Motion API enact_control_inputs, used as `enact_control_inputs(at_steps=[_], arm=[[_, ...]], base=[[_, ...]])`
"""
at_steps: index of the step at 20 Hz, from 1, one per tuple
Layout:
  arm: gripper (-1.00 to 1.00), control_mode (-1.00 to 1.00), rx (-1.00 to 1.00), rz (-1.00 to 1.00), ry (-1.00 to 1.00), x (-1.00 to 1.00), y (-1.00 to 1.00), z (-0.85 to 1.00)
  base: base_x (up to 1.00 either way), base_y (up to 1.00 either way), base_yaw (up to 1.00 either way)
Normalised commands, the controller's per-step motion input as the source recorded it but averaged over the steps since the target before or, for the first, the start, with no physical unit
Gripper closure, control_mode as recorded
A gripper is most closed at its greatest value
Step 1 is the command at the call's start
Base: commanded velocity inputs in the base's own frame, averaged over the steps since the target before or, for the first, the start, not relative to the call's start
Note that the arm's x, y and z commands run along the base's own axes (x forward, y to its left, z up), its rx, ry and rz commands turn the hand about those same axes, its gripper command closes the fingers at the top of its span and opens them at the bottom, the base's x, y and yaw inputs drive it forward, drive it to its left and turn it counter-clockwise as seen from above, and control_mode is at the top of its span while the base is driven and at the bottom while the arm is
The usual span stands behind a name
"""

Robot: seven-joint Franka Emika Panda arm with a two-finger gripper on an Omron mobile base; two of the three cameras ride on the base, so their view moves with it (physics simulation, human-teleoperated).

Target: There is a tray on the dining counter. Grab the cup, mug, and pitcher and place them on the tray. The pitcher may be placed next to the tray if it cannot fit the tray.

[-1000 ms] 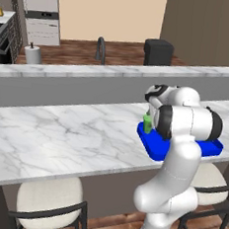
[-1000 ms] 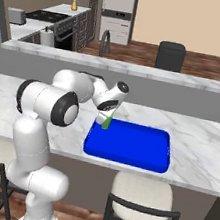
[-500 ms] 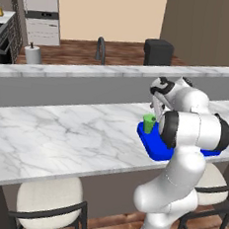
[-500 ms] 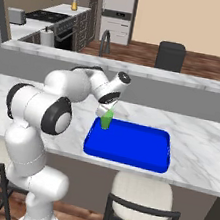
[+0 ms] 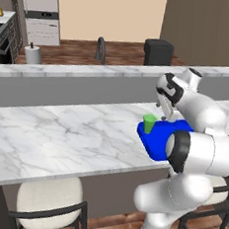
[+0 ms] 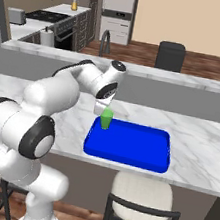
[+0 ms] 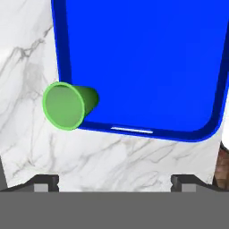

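The green cup (image 5: pixel 149 124) (image 6: pixel 106 118) (image 7: pixel 69 105) stands upright inside the far-left corner of the blue tray (image 5: pixel 159 140) (image 6: pixel 136 148) (image 7: pixel 143 53) on the dining counter (image 5: pixel 60 131) (image 6: pixel 201 152). My gripper (image 5: pixel 164 111) (image 6: pixel 102 106) (image 7: pixel 114 181) hangs open a little above the cup and beside it, touching nothing, with bare marble between its fingertips (image 7: pixel 44 181). The mug is out of view. A small yellow thing (image 6: pixel 74 4) on the far kitchen counter is too small to tell whether it is the pitcher.
A raised grey ledge (image 5: pixel 80 83) (image 6: pixel 185 97) runs behind the counter. A faucet (image 5: pixel 100 48), a paper towel roll (image 5: pixel 33 55) and a dark bin (image 6: pixel 170 55) stand beyond it. Stools (image 5: pixel 48 204) (image 6: pixel 143 196) sit under the front edge.
The open gripper has risen off the green cup, which stays standing in the tray's corner. The arm's elbow has swung away from the tray.
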Motion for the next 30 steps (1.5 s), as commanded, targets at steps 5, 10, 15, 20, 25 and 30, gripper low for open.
enact_control_inputs(at_steps=[5,10,15,20,25,30], arm=[[-1.00,-1.00,-0.23,0.21,-0.05,-1.00,0.05,0.51],[-1.00,-1.00,-0.22,0.25,-0.13,-0.99,0.09,0.73],[-1.00,-1.00,-0.18,0.34,-0.16,-0.78,0.07,0.66],[-1.00,-1.00,-0.12,0.43,-0.06,-0.47,0.07,0.39],[-1.00,-1.00,-0.10,0.40,0.00,-0.04,0.27,0.30],[-1.00,-1.00,-0.15,0.35,0.01,-0.01,0.35,0.19]], base=[[0.00,0.00,0.00],[0.00,0.00,0.00],[0.00,0.00,0.00],[0.00,0.00,0.00],[0.00,0.00,0.00],[0.00,0.00,0.00]])
